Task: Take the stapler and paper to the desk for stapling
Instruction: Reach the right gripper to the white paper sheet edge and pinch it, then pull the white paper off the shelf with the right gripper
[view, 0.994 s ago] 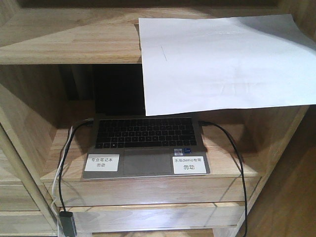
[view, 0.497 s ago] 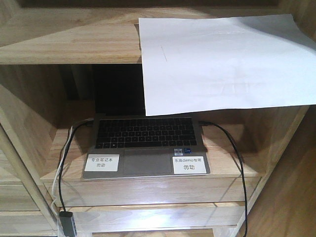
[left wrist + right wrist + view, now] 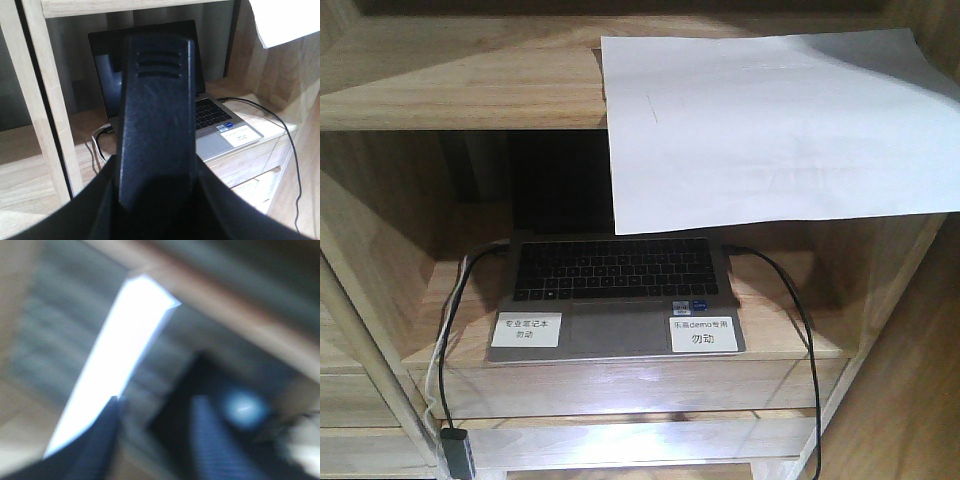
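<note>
In the left wrist view the black stapler (image 3: 155, 115) stands up between my left gripper's (image 3: 156, 200) dark jaws, which are shut on its lower part; it fills the middle of the view. The white paper (image 3: 770, 130) hangs flat in front of the shelf unit's upper board in the front view, running off the right edge. The right wrist view is badly blurred: the paper (image 3: 120, 350) shows edge-on as a bright strip touching the left finger of my right gripper (image 3: 157, 425). Whether that gripper pinches the sheet is unclear. The desk is out of view.
A light-wood shelf unit (image 3: 450, 90) holds an open laptop (image 3: 615, 300) with two white labels (image 3: 525, 329) on its palm rest. Black cables (image 3: 800, 320) run down both sides. A wooden upright (image 3: 50, 100) stands close on the left of the stapler.
The paper's lower edge has stayed at about the same height in the front view; the shelf and the laptop stay where they were.
</note>
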